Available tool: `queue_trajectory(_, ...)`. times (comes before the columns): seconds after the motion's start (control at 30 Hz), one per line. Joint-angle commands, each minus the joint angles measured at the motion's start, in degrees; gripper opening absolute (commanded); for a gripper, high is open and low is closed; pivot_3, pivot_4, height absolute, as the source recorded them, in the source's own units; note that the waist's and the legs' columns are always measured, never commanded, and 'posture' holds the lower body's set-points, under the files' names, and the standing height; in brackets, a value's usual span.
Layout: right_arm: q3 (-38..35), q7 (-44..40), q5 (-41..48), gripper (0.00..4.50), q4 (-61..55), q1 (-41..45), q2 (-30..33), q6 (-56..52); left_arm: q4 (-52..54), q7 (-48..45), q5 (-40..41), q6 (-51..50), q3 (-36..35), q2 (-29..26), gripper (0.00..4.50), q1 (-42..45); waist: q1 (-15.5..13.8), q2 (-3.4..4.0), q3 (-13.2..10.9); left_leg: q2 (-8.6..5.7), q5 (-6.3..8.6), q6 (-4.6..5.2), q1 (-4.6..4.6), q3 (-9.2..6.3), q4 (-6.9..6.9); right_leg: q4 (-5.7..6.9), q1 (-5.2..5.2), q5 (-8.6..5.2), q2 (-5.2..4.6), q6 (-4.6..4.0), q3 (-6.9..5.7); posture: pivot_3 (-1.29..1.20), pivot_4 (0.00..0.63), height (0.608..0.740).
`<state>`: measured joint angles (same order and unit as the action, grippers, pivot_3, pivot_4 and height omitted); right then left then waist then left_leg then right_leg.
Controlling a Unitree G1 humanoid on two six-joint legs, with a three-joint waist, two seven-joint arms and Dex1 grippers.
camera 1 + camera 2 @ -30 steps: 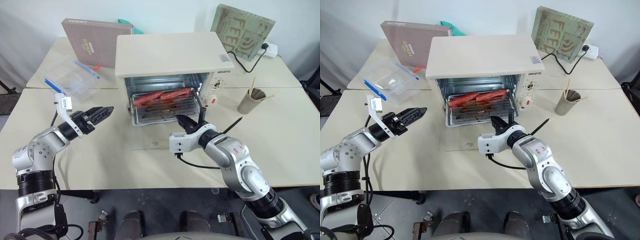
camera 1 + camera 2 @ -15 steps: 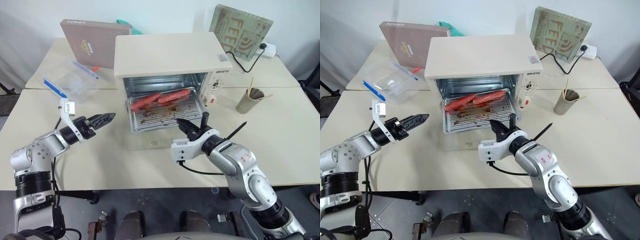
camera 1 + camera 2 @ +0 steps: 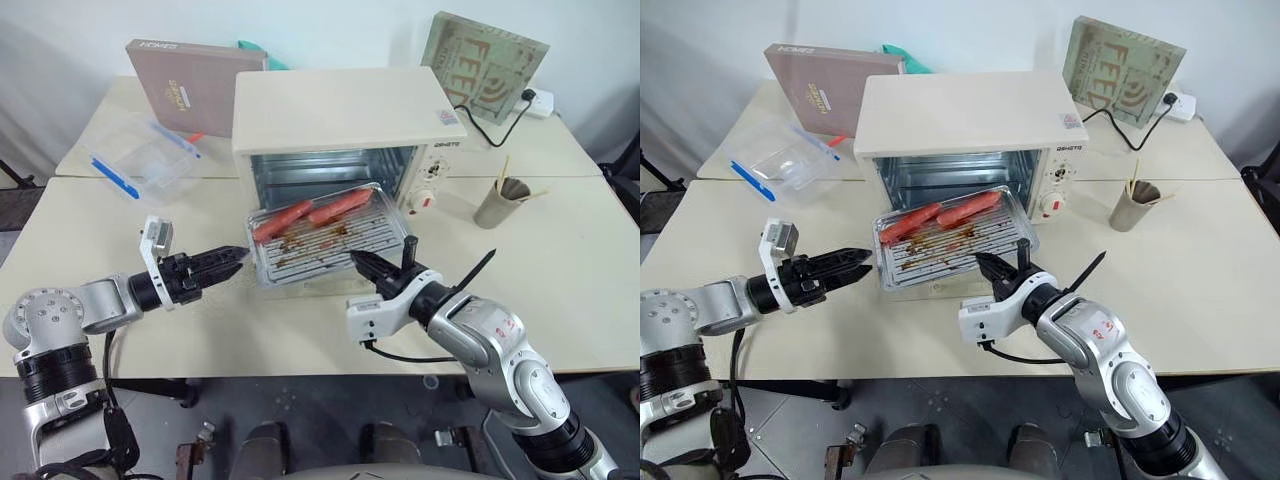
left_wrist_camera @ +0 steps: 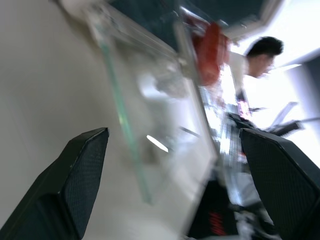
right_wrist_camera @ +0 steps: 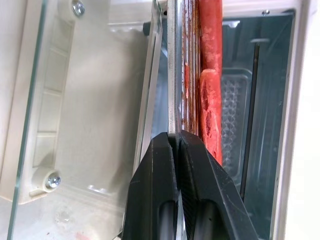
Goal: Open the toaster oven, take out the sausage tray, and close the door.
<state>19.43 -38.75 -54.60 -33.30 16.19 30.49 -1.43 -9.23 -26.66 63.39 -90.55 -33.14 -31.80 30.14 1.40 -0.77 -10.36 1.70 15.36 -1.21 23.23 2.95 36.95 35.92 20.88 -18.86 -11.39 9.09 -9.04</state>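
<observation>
The cream toaster oven [image 3: 340,110] stands mid-table with its door [image 5: 85,115] dropped flat on the tabletop. The silver sausage tray [image 3: 340,245], stained and carrying two reddish sausages [image 3: 283,218], sticks most of the way out over the door, tilted slightly. My right gripper [image 3: 362,260] is shut on the tray's front rim [image 5: 172,100], which runs between its fingers [image 5: 155,190]. My left gripper [image 3: 235,262] hovers just beside the tray's left edge, apart from it; its fingers [image 4: 85,170] stand wide open with nothing between them.
A clear plastic box with blue clips [image 3: 145,160] and a brown box [image 3: 190,85] lie at the back left. A paper cup with sticks [image 3: 498,200] stands right of the oven. A green board [image 3: 485,60] and a power socket [image 3: 540,98] are behind.
My right gripper has drawn the tray farther out of the oven toward me. My left gripper has moved right toward the tray's left edge and rolled its wrist.
</observation>
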Motion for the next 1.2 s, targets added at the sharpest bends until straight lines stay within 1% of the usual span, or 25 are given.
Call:
queue_trajectory(0.03, -2.2, 0.4, 0.8, 0.0, -2.8, -0.1, -0.1, 1.0, -0.2, 5.1, 6.0, -1.9, -2.5, 1.5, 4.44, -0.1, 0.0, 0.0, 0.0, 0.0, 0.0, 0.0, -0.03, 0.0, -0.01, 0.0, -0.03, 0.0, 0.0, 0.0, 0.0, 0.0, 0.15, 0.74)
queue_trajectory(0.13, -2.3, 0.2, 0.8, 0.0, -2.9, -0.1, -0.2, 1.1, -2.3, 9.3, 10.2, -1.9, -4.4, 3.1, 4.44, 0.9, 0.0, -0.02, 0.0, 0.0, 0.0, -0.01, -0.03, -0.09, 0.02, -0.02, -0.09, 0.0, 0.01, 0.0, -0.01, 0.0, 0.15, 0.74)
queue_trajectory(0.4, -2.4, -0.1, 0.6, 0.0, -3.0, -0.2, -0.4, 0.9, -7.7, 20.5, 20.5, -1.8, -6.3, 6.6, 4.44, 2.1, -0.4, -0.04, 0.0, -0.02, 0.0, -0.01, -0.07, -0.13, 0.06, -0.08, -0.19, 0.0, 0.02, 0.0, 0.0, 0.0, 0.15, 0.74)
queue_trajectory(0.57, -2.6, -0.3, 0.5, 0.0, -3.0, -0.2, -0.3, 0.8, -10.1, 28.3, 31.0, 1.3, -4.0, 7.5, 4.44, 0.8, -1.1, -0.05, 0.0, -0.02, 0.0, -0.01, -0.07, -0.13, 0.08, -0.1, -0.21, 0.0, 0.01, 0.0, 0.02, 0.0, 0.15, 0.74)
queue_trajectory(0.7, -2.8, -0.5, 0.5, 0.0, -2.9, -0.3, -0.4, 0.9, -8.9, 34.3, 41.0, 6.3, 0.9, 6.6, 4.44, -2.0, -1.3, -0.05, 0.0, -0.03, 0.01, -0.01, -0.08, -0.12, 0.11, -0.17, -0.25, 0.0, 0.02, 0.0, 0.04, 0.0, 0.15, 0.74)
queue_trajectory(0.8, -2.9, -0.5, 0.5, 0.0, -2.7, -0.2, -0.5, 1.0, -7.0, 38.0, 47.8, 10.6, 5.1, 5.3, 3.85, -4.5, -1.3, -0.05, 0.0, -0.04, 0.01, -0.01, -0.1, -0.12, 0.1, -0.22, -0.28, 0.0, 0.02, 0.0, 0.07, 0.0, 0.15, 0.74)
queue_trajectory(0.83, -3.0, -0.5, 0.5, 0.0, -2.6, -0.1, -0.5, 1.0, -6.5, 38.6, 48.9, 11.6, 6.2, 5.0, 3.57, -5.1, -1.3, -0.05, 0.0, -0.04, 0.01, -0.01, -0.1, -0.12, 0.1, -0.23, -0.28, 0.0, 0.02, 0.0, 0.07, 0.0, 0.15, 0.74)
queue_trajectory(0.97, -3.0, -0.5, 0.5, 0.0, -2.4, 0.0, -0.6, 1.2, -5.2, 38.4, 49.6, 13.7, 8.5, 4.6, 2.31, -6.3, -1.4, -0.05, 0.0, -0.04, 0.01, -0.01, -0.1, -0.11, 0.11, -0.29, -0.31, 0.0, 0.04, 0.0, 0.07, 0.0, 0.15, 0.74)
queue_trajectory(1.2, -2.8, -0.6, 1.5, 0.0, -2.3, -0.1, -0.9, 1.8, -2.9, 38.5, 49.6, 16.4, 10.7, 5.9, 0.12, -6.8, -1.4, -0.05, 0.0, -0.04, 0.01, -0.01, -0.09, -0.08, 0.1, -0.34, -0.31, 0.0, 0.06, -0.01, 0.07, 0.0, 0.15, 0.74)
